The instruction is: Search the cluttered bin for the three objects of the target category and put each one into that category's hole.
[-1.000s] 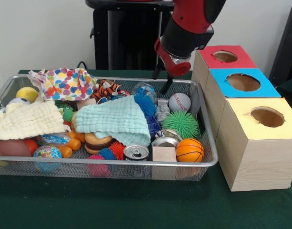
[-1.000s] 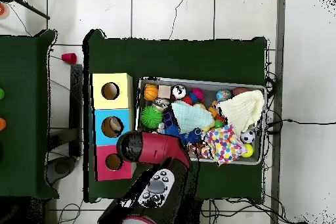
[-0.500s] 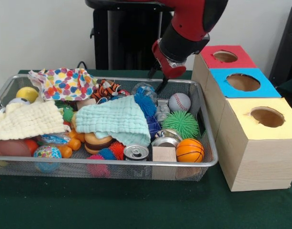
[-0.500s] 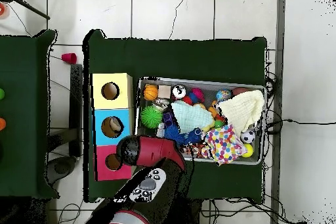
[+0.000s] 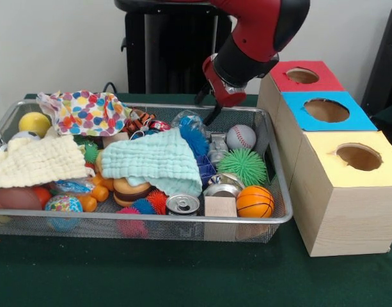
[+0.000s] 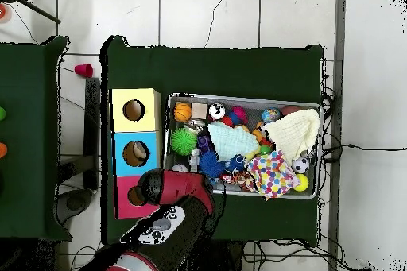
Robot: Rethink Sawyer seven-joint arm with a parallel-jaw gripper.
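Item: wire bin (image 5: pixel 275 167) on green table (image 5: pixel 183 281), heaped with mixed goods.
Contents seen: baseball (image 5: pixel 240 136), spiky green ball (image 5: pixel 245 165), small basketball (image 5: pixel 254 201), drink can (image 5: pixel 182 204), wooden block (image 5: pixel 220 206), mint cloth (image 5: pixel 158 161), cream cloth (image 5: pixel 36 162), spotted cloth (image 5: pixel 87 112).
Receivers: red box (image 5: pixel 302 75), blue box (image 5: pixel 327 110), yellow box (image 5: pixel 355 157), one hole each. The overhead view suggests something pale in the blue hole (image 6: pixel 136 153), though it is too small to be sure.
Pincer (image 5: pixel 206 109): above the bin's far rim, fingers apart, carrying nothing.
Progress: target category not evident; sorting largely outstanding.
Change from a second ago: the arm has moved down and back from the baseball corner.
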